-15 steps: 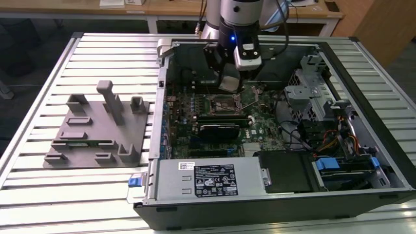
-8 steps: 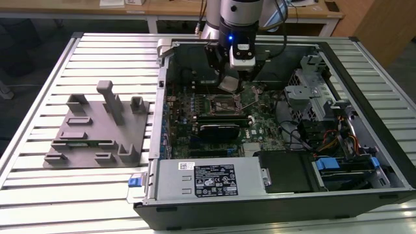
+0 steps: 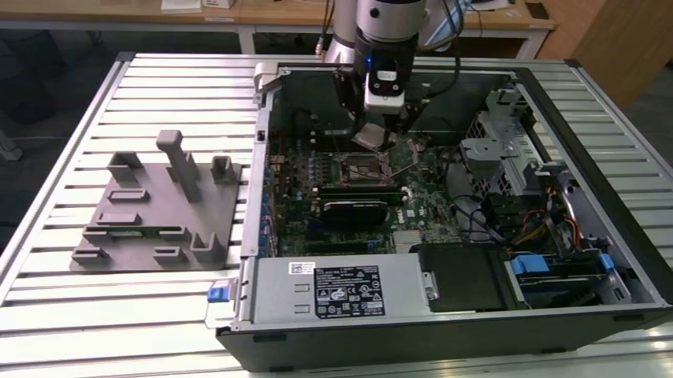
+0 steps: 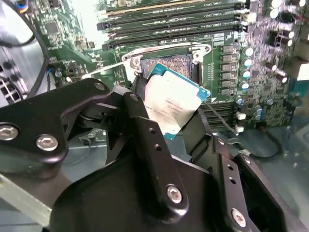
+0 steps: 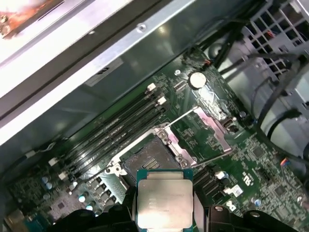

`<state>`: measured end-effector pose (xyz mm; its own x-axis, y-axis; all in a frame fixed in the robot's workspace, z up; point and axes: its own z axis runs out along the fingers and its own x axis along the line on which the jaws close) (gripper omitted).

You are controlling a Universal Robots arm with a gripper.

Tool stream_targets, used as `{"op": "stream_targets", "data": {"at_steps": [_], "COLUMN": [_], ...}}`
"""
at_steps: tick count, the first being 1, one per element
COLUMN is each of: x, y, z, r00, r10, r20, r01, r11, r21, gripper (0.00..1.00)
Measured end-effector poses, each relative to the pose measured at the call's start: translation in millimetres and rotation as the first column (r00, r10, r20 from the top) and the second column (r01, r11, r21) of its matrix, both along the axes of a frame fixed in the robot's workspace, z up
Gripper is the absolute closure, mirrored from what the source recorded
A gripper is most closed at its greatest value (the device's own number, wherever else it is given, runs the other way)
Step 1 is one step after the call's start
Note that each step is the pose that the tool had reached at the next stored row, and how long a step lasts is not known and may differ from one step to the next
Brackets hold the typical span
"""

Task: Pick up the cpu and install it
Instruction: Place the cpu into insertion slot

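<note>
A black two-fingered gripper (image 3: 376, 134) on a silver robot arm clamps the cpu (image 3: 373, 139), a small flat square chip with a silvery-white metal top and a thin green rim, inside an open black desktop computer case (image 3: 442, 335) lying on a slatted aluminium table (image 3: 179, 87). In the second wrist view the gripper (image 4: 166, 110) pinches the cpu (image 4: 174, 104) by two opposite edges, one black finger (image 4: 145, 130) on either side, and the chip sits tilted rather than square to the board. It hangs just over the square black motherboard socket (image 4: 177, 64), whose silvery metal load plate (image 5: 212, 131) stands swung open beside it in the first wrist view. The cpu (image 5: 164, 198) appears to be clear of the socket (image 5: 147, 163), though the angle leaves contact hard to judge. Long black memory slots (image 5: 116, 130) run alongside the socket on the green circuit board. A silver power supply box (image 3: 326, 287) fills the case's near corner in the exterior view. On the table at the exterior view's left, well apart from the arm, rests a grey plastic fixture block (image 3: 158, 216) with upright posts.
</note>
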<state>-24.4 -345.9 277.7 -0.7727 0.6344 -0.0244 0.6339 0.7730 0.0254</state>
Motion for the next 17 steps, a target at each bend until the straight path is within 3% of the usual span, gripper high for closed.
{"op": "stream_targets", "data": {"at_steps": [4,8,13,17], "x": [0.0,0.0,0.0,0.0], "y": [0.0,0.0,0.0,0.0], "z": [-0.1,-0.3,-0.4,-0.6], "r00": [0.9981,0.9924,0.9794,0.9648], "r10": [-0.061,-0.123,-0.202,-0.263], "r20": [0.0000,0.0000,0.0000,0.0000], "r01": [0.061,0.123,0.202,0.263], "r11": [0.9981,0.9924,0.9794,0.9648], "r21": [0.0001,0.0000,0.0001,0.0000], "gripper": [0.45,0.45,0.45,0.45]}}
